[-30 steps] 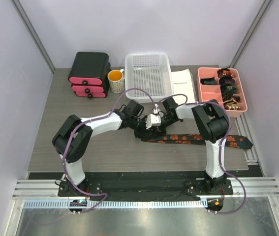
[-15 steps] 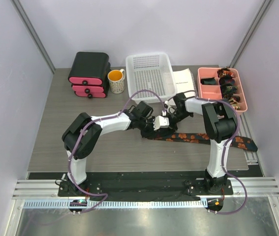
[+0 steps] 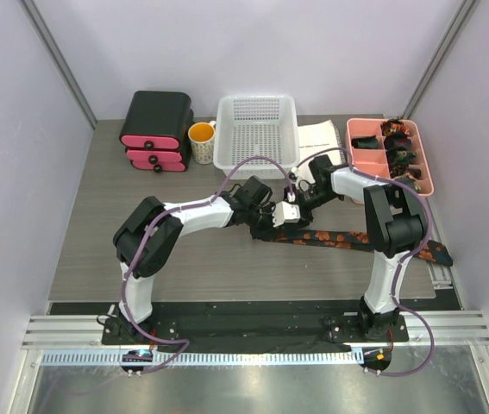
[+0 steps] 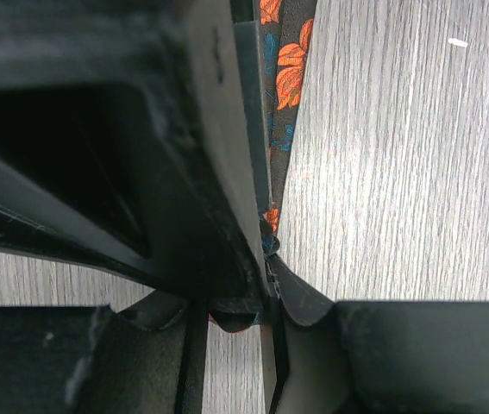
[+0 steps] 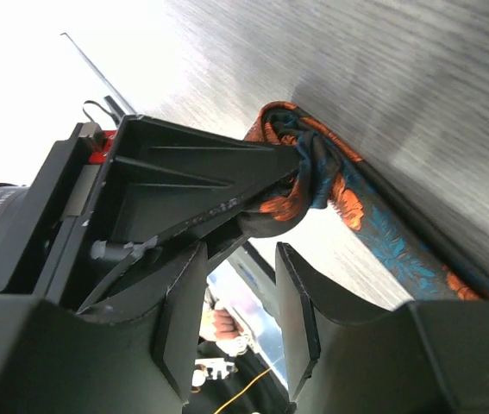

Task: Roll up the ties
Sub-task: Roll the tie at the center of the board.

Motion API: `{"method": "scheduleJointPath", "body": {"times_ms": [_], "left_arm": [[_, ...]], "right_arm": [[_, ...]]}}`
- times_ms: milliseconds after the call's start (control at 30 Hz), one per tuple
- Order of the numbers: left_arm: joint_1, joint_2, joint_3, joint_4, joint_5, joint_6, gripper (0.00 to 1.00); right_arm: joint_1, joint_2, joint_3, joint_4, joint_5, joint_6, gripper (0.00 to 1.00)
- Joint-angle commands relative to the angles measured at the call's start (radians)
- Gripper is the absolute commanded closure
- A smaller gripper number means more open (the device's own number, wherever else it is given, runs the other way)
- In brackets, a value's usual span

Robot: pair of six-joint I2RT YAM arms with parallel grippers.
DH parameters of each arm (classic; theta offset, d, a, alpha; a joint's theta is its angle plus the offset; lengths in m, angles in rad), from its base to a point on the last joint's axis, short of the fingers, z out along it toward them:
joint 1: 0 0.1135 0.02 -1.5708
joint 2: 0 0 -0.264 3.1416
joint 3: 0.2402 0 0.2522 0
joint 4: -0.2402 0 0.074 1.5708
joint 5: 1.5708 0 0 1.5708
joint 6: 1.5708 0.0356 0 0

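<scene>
While the left gripper (image 3: pixel 272 221) clamps the started coil (image 5: pixel 300 177) near the centre of the table (image 3: pixel 115 198), the right gripper (image 5: pixel 237 259) stands open at its three o'clock, empty. The tie (image 3: pixel 339 239) trails flat toward four o'clock. Judgement: turn slowly, with the right gripper steering the fabric square so the layers stack evenly.

Left end effector (image 4: pixel 237 332) clamped, right end effector (image 5: pixel 237 259) parted, both close together.

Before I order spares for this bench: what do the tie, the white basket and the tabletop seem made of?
Tie: soft fabric, perhaps silk or polyester; it lies limp, with an orange floral print. White basket: moulded plastic, judging by its regular perforated walls. Tabletop: probably grey wood-look laminate; streaky grain.
</scene>
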Motion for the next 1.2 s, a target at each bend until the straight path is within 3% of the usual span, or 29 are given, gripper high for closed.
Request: {"method": "scheduleJointPath", "body": {"times_ms": [0,167,267,467,567,767,1167], "left_arm": [[-0.011,0.098,-0.055,-0.151,-0.089,0.025,0.75],[-0.011,0.079,-0.048,-0.196,-0.060,0.045,0.75],[-0.011,0.076,-0.034,-0.228,-0.045,0.041,0.75],[-0.027,0.049,-0.032,-0.271,-0.035,0.036,0.75],[-0.027,0.007,-0.041,-0.270,-0.040,0.005,0.75],[-0.003,-0.040,-0.054,-0.247,-0.025,-0.021,0.44],[0.091,-0.200,-0.230,0.081,0.173,-0.016,0.23]], "right_arm": [[0.017,0.008,0.004,0.086,0.032,-0.037,0.56],[0.017,0.035,-0.024,0.135,0.070,-0.044,0.58],[0.018,0.048,-0.072,0.216,0.062,-0.008,0.64],[0.029,0.036,-0.180,0.278,0.039,0.016,0.99],[0.029,0.029,-0.224,0.276,0.038,0.002,0.99],[0.007,0.015,-0.231,0.268,0.024,-0.010,0.99],[-0.048,0.065,-0.218,0.236,-0.028,-0.048,0.99]]}}
